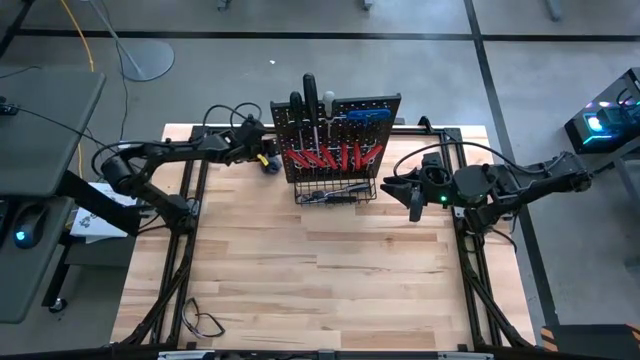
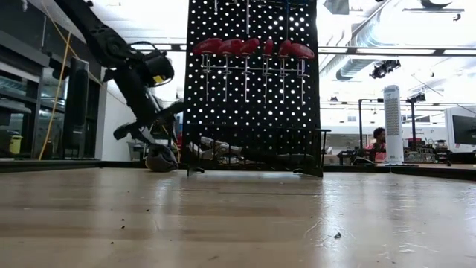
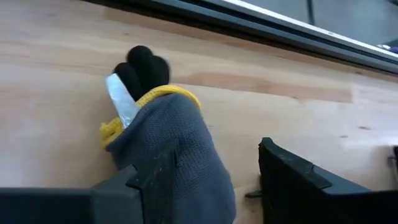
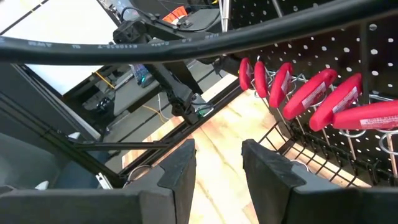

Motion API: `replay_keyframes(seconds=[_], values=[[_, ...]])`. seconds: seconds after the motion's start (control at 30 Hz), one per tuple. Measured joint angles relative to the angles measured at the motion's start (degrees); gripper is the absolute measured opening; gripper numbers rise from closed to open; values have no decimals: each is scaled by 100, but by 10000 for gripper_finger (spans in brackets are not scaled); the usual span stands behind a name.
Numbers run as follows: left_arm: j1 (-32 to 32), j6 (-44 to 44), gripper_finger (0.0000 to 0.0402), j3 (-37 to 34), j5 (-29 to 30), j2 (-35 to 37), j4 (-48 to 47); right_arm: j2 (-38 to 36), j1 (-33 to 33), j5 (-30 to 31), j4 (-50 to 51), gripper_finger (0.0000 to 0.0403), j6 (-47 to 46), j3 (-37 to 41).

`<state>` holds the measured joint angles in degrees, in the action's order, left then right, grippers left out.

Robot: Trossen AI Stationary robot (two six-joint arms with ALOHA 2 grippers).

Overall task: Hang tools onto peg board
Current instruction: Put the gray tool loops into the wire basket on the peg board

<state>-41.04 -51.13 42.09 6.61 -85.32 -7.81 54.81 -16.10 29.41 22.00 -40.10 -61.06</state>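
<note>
Left gripper (image 3: 193, 186) sits low at the table's back-left, just beside the peg board's (image 1: 340, 125) left edge — fingers parted, nothing held. A grey glove (image 3: 168, 149) with yellow cuff lies between and ahead of them, touching the wood. Red-handled screwdrivers (image 2: 253, 48) already hang in a row, shafts down; more tools lie in the wire basket (image 1: 335, 190). Right gripper (image 4: 217, 165) waits part open, empty, just right of the board — no tool near either.

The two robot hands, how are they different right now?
The left hand is beside the peg board, over a grey, yellow-trimmed glove; the right hand waits on the board's other side, over bare table. Left fingers stand wider apart than the right's. Both are dark and empty.
</note>
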Motion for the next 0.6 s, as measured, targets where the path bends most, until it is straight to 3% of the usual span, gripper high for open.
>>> replay_keyframes(seconds=[0.3,0.6], values=[[18,-800,220,28,734,-60,-670,0,0,0,122,124,2,0],[281,-1123,219,54,338,-792,-1066,0,0,2,330,124,0,0]])
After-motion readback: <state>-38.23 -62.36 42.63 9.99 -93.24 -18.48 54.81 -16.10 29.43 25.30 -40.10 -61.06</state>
